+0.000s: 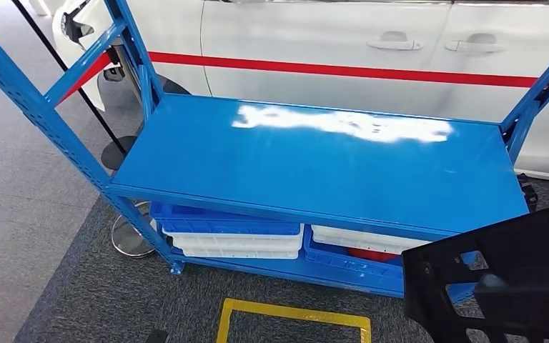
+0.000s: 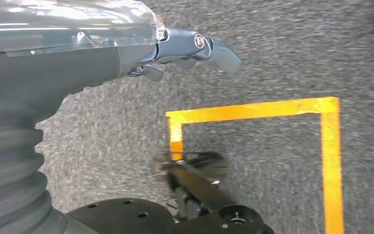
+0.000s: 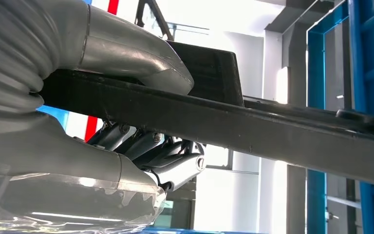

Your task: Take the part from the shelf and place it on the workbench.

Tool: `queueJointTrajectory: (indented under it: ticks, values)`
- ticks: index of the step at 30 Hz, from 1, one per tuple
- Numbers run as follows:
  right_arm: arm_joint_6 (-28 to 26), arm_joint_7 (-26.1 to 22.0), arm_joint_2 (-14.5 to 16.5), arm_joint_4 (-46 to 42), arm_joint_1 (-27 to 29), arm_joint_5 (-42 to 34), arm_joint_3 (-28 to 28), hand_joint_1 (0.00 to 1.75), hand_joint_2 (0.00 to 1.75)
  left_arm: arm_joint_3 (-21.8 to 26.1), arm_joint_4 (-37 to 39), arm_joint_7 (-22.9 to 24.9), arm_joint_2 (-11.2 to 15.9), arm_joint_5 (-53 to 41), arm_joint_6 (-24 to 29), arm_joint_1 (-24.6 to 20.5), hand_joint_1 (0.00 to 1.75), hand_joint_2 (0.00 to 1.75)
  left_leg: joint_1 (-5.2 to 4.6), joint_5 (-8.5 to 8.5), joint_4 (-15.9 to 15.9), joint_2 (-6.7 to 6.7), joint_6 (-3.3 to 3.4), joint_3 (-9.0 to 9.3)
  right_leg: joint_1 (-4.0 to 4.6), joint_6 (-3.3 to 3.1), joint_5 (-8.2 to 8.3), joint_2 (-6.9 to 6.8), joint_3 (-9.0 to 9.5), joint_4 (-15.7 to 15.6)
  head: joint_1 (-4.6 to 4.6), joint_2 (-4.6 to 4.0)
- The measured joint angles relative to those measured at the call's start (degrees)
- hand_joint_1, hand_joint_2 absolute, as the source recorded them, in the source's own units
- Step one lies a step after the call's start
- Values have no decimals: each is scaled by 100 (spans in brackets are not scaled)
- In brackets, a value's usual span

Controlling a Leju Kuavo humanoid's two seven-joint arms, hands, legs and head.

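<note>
The part (image 1: 500,271) is a black openwork plastic frame, low on the right in the head view, in front of the blue shelf unit's right end. In the right wrist view my right hand (image 3: 141,146) grips the part (image 3: 272,131), thumb over its flat bar and fingers curled beneath. The blue top surface (image 1: 314,164) of the unit lies bare ahead, with a bright glare patch. My left hand (image 2: 126,48) hangs over the grey carpet, fingers loosely apart and holding nothing.
Under the top surface sit a blue bin (image 1: 221,221) and white bins (image 1: 357,239). A white car (image 1: 329,43) with a red stripe stands close behind. A yellow tape square (image 1: 293,314) marks the carpet. A round stand base (image 1: 129,236) sits at the unit's left leg.
</note>
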Motion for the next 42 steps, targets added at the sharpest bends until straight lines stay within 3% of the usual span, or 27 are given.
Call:
queueJointTrajectory:
  ticks: [2, 4, 6, 8, 9, 11, 13, 14, 15, 16, 18, 20, 21, 22, 23, 25, 27, 28, 29, 30, 32, 34, 36, 38, 39, 40, 42]
  values:
    - [319, 0, 126, -40, -2, -201, -211, 175, 175, 10, 0, 17, 5, 2, 5, -4, 0, 175, -25, 265, -518, -74, 97, 519, 31, 13, 117, 66, -148, 11, -1, 0]
    - [660, -1, 293, -96, -18, -359, -501, 175, 175, 25, 0, 44, 23, 4, 20, -4, 0, 175, -60, 306, -1365, -245, 216, 1134, 53, 45, 230, 135, -246, 13, 0, 2]
    - [975, -4, 451, -136, -34, -457, -815, 175, 175, 36, 0, 92, 36, 21, 94, -3, 0, 175, -99, 239, -1805, -312, 270, 1387, 34, 110, 343, 204, -289, -9, 0, 3]
    - [1228, -5, 574, -167, -40, -499, -1118, 175, 175, 41, 0, 148, 4, 58, 239, -11, 0, 175, -103, 342, -1899, -207, 291, 1363, 14, 182, 438, 275, -310, -50, -1, 2]
    - [1318, -6, 623, -179, -46, -507, -1249, 175, 175, 45, 0, 169, -17, 73, 306, -20, 0, 175, -90, 418, -1950, -144, 321, 1339, 15, 211, 378, 256, -344, -18, 2, 2]
    - [1459, -8, 689, -192, -72, -520, -1483, 175, 175, 56, 0, 172, -63, 78, 329, -24, 0, 175, -65, 570, -2027, -2, 365, 1249, 8, 258, -66, 132, -495, 369, 5, 1]
    - [1592, -8, 748, -197, -89, -532, -1689, 175, 175, 73, 0, 127, -78, 82, 221, -11, 0, 175, -70, 666, -2021, 133, 379, 1119, -18, 321, -573, 28, -675, 1087, 6, 1]
    - [1670, -7, 782, -198, -89, -534, -1785, 175, 175, 86, 0, 98, -79, 90, 161, -4, 0, 175, -70, 700, -2001, 203, 371, 1050, -38, 354, -652, 9, -708, 1379, 6, 0]
    - [1749, -7, 822, -198, -86, -530, -1875, 175, 175, 103, 0, 75, -79, 105, 120, 0, 0, 175, -67, 728, -1972, 274, 359, 980, -59, 384, -602, -8, -663, 1510, 6, 0]
    - [1834, -7, 865, -202, -85, -508, -1958, 175, 175, 125, 0, 60, -79, 133, 99, 2, 0, 175, -61, 750, -1933, 342, 341, 910, -83, 410, -469, -39, -509, 1437, 6, 0]
    - [1978, -7, 963, -220, -92, -404, -2061, 175, 175, 177, -1, 50, -72, 211, 101, 1, 0, 175, -59, 761, -1829, 462, 288, 795, -116, 448, -297, -257, 77, 776, 6, 1]
    - [2058, -4, 1063, -242, -118, -244, -2079, 175, 175, 243, -1, 61, -59, 281, 122, 2, 0, 175, -80, 751, -1718, 567, 217, 746, -94, 379, -382, -474, 546, 129, -4, 1]
    - [2071, -2, 1109, -252, -131, -180, -2076, 175, 175, 276, -1, 70, -51, 304, 131, -4, 0, 175, -90, 756, -1684, 622, 178, 741, -74, 318, -450, -513, 624, -12, -9, 2]
    - [2073, -1, 1149, -261, -138, -132, -2072, 175, 175, 303, 0, 78, -51, 309, 133, -10, 0, 175, -89, 770, -1667, 676, 140, 746, -57, 242, -453, -458, 602, -36, -15, 2]
    - [2072, -1, 1188, -272, -137, -110, -2072, 175, 175, 320, 0, 84, -49, 309, 134, -19, 0, 175, -76, 773, -1650, 682, 95, 744, -61, 183, -434, -407, 573, -48, -15, 1]
    - [2070, -2, 1244, -289, -148, -90, -2071, 175, 175, 339, 0, 93, -43, 309, 136, -11, 0, 175, -40, 590, -1456, 459, 14, 659, -67, 72, -362, -305, 507, -57, -16, 1]
    - [2071, -2, 1294, -297, -165, -81, -2064, 175, 175, 360, 0, 99, -40, 309, 136, 23, 0, 175, -21, 139, -825, 150, -26, 417, -55, 0, -287, -184, 416, -60, -17, 0]
    - [2071, -1, 1314, -297, -169, -77, -2059, 175, 175, 371, 0, 102, -41, 309, 136, 40, 0, 175, -19, -68, -432, 85, -27, 272, -39, -17, -251, -109, 367, -55, -18, 1]
    - [2071, -1, 1329, -297, -169, -76, -2055, 175, 175, 383, 0, 103, -41, 310, 136, 53, 0, 175, -19, -182, -135, 61, -20, 171, -20, -25, -217, -31, 322, -50, -18, 1]
    - [2071, -1, 1339, -297, -169, -75, -2052, 175, 175, 397, 0, 104, -40, 310, 136, 59, 0, 175, -21, -175, -29, 52, -1, 159, -2, -27, -187, 51, 284, -44, -18, 2]
    - [2070, 0, 1358, -297, -169, -75, -2050, 175, 175, 420, 0, 104, -39, 311, 137, 59, 0, 175, -35, 138, -487, -3, 77, 450, 31, -21, -141, 215, 243, -38, -18, 1]
    - [2062, -1, 1372, -299, -175, -69, -2043, 175, 175, 433, 0, 110, -20, 315, 144, 65, 0, 175, -59, 442, -1313, -288, 201, 889, 35, 2, -102, 352, 213, -34, -17, 1]
    - [1970, -2, 1382, -302, -181, 6, -1990, 175, 175, 451, 0, 169, -5, 359, 181, 62, 0, 175, -85, 517, -1724, -502, 257, 1080, 0, 63, -51, 475, 160, -30, -15, 1]
    - [1769, -1, 1384, -311, -175, 163, -1852, 175, 175, 474, 0, 281, -11, 427, 257, 38, 0, 175, -90, 552, -1807, -412, 256, 1090, -19, 144, 2, 600, 115, -34, -15, 2]
    - [1646, -1, 1377, -319, -166, 238, -1756, 175, 175, 491, 0, 341, -16, 456, 306, 23, 0, 175, -81, 583, -1857, -337, 270, 1099, -14, 174, -2, 569, 88, -10, -15, 1]
    - [1523, -2, 1364, -328, -166, 290, -1653, 175, 175, 511, 0, 389, -28, 477, 359, 14, 0, 175, -66, 620, -1907, -258, 292, 1107, 2, 199, -70, 460, 34, 85, -15, 2]
    - [1308, -2, 1314, -332, -176, 337, -1433, 175, 175, 567, 0, 464, -59, 507, 459, 6, 0, 175, -56, 672, -1964, -88, 324, 1101, 10, 241, -407, 145, -225, 622, -14, 1]
